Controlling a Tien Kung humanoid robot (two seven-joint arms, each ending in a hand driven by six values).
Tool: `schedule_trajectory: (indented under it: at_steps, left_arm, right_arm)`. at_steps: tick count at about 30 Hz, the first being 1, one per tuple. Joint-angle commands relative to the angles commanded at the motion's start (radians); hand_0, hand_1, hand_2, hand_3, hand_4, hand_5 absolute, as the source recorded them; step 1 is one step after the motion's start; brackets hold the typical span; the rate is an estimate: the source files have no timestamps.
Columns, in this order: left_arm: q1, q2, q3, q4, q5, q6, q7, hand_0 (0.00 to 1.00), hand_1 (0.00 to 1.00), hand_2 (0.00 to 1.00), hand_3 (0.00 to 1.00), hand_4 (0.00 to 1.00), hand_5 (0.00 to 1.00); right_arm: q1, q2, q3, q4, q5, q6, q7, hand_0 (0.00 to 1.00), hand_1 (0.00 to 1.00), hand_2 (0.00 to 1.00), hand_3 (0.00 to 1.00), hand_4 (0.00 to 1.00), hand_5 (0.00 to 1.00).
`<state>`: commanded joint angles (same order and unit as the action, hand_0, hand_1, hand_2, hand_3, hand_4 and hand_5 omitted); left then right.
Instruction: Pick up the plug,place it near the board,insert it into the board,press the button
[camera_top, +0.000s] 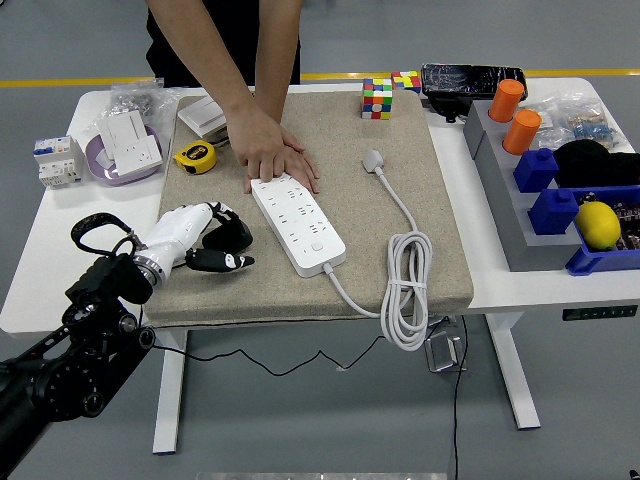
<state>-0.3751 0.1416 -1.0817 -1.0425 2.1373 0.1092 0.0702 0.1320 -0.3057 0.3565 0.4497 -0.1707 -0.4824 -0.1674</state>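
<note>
Fingers of your left hand (195, 235) curl around the black plug (228, 240), left of the white board (298, 222). A person's hands (270, 150) press the board's far end.

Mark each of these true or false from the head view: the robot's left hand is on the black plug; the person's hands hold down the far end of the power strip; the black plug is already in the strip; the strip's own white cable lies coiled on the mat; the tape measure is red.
1. The left hand is closed around the black plug. True.
2. The person's hands press on the far end of the white power strip. True.
3. The black plug is already in the strip. False: it lies on the mat to the strip's left, clear of it.
4. The strip's white cable lies coiled near the mat's front edge. True.
5. The tape measure is red. False: it is yellow.
</note>
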Motion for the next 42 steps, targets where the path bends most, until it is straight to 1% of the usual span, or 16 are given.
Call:
schedule_trajectory:
  at_steps: [3, 4, 9, 10, 15, 16, 21, 22, 27, 28, 33, 34, 39, 40, 42]
  left_arm:
    - [-0.002, -0.003, -0.003, 0.012, 0.016, 0.02, -0.002, 0.855, 0.781, 0.657, 0.69, 0.998, 0.452]
    - [-0.002, -0.003, -0.003, 0.014, 0.017, 0.022, -0.003, 0.828, 0.742, 0.61, 0.613, 0.998, 0.424]
    - [-0.007, -0.005, -0.003, 0.029, 0.044, 0.04, -0.004, 0.828, 0.742, 0.61, 0.613, 0.998, 0.424]
    - [-0.009, -0.005, -0.003, 0.032, 0.051, 0.042, -0.004, 0.818, 0.729, 0.59, 0.581, 0.998, 0.39]
    - [-0.015, -0.006, -0.002, 0.045, 0.07, 0.046, -0.005, 0.818, 0.729, 0.59, 0.581, 0.998, 0.39]
    - [-0.015, -0.006, -0.002, 0.046, 0.071, 0.046, -0.005, 0.806, 0.718, 0.573, 0.524, 0.998, 0.337]
    - [-0.018, -0.007, -0.004, 0.048, 0.092, 0.049, 0.001, 0.806, 0.718, 0.573, 0.524, 0.998, 0.337]
    - [-0.018, -0.007, -0.005, 0.049, 0.1, 0.05, 0.003, 0.658, 0.607, 0.525, 0.483, 0.998, 0.288]
    - [-0.017, -0.008, -0.006, 0.049, 0.12, 0.061, 0.008, 0.658, 0.607, 0.525, 0.483, 0.998, 0.288]
    - [-0.017, -0.008, -0.007, 0.05, 0.123, 0.064, 0.008, 0.561, 0.462, 0.427, 0.422, 0.855, 0.265]
    - [-0.019, -0.009, -0.004, 0.056, 0.122, 0.074, 0.009, 0.561, 0.462, 0.427, 0.422, 0.855, 0.265]
    - [-0.02, -0.009, -0.004, 0.057, 0.12, 0.075, 0.009, 0.501, 0.394, 0.395, 0.398, 0.613, 0.294]
    - [-0.022, -0.01, -0.006, 0.063, 0.119, 0.085, 0.011, 0.501, 0.394, 0.395, 0.398, 0.613, 0.294]
    - [-0.021, -0.01, -0.006, 0.063, 0.119, 0.089, 0.012, 0.451, 0.359, 0.364, 0.365, 0.456, 0.28]
    - [-0.021, -0.01, -0.008, 0.063, 0.114, 0.095, 0.012, 0.451, 0.359, 0.364, 0.365, 0.456, 0.28]
  right_arm:
    - [-0.001, 0.0, -0.001, 0.0, 0.001, 0.0, 0.0, 0.998, 0.979, 0.935, 0.96, 0.998, 0.998]
    - [-0.001, 0.0, -0.001, 0.0, 0.002, 0.0, 0.0, 0.998, 0.979, 0.934, 0.956, 0.998, 0.998]
    - [0.001, 0.0, 0.003, 0.0, 0.002, 0.001, 0.001, 0.998, 0.979, 0.934, 0.956, 0.998, 0.998]
    - [0.001, 0.0, 0.003, 0.0, 0.002, 0.001, 0.001, 0.998, 0.978, 0.934, 0.955, 0.998, 0.998]
    - [0.004, 0.0, 0.006, 0.0, 0.002, 0.001, 0.001, 0.998, 0.978, 0.934, 0.955, 0.998, 0.998]
    - [0.005, 0.0, 0.006, 0.0, 0.003, 0.001, 0.002, 0.998, 0.978, 0.93, 0.955, 0.998, 0.998]
    - [0.006, -0.001, 0.006, -0.001, 0.005, 0.001, 0.002, 0.998, 0.978, 0.93, 0.955, 0.998, 0.998]
    - [0.006, -0.001, 0.007, -0.001, 0.005, 0.0, 0.002, 0.998, 0.977, 0.931, 0.955, 0.998, 0.998]
    - [0.007, 0.0, 0.008, 0.0, 0.003, 0.001, 0.001, 0.998, 0.977, 0.931, 0.955, 0.998, 0.998]
    - [0.007, 0.001, 0.009, 0.0, 0.003, 0.001, 0.001, 0.998, 0.977, 0.927, 0.953, 0.998, 0.998]
    - [0.008, 0.0, 0.009, -0.001, 0.003, 0.001, 0.002, 0.998, 0.977, 0.927, 0.953, 0.998, 0.998]
    - [0.008, 0.001, 0.01, -0.001, 0.003, 0.001, 0.002, 0.998, 0.977, 0.926, 0.952, 0.998, 0.998]
    - [0.009, 0.0, 0.01, -0.001, 0.003, 0.001, 0.001, 0.998, 0.977, 0.926, 0.952, 0.998, 0.998]
    - [0.009, 0.0, 0.01, -0.001, 0.003, 0.001, 0.001, 0.998, 0.977, 0.925, 0.952, 0.998, 0.998]
    - [0.008, 0.0, 0.009, -0.001, 0.003, 0.001, 0.001, 0.998, 0.977, 0.925, 0.952, 0.998, 0.998]
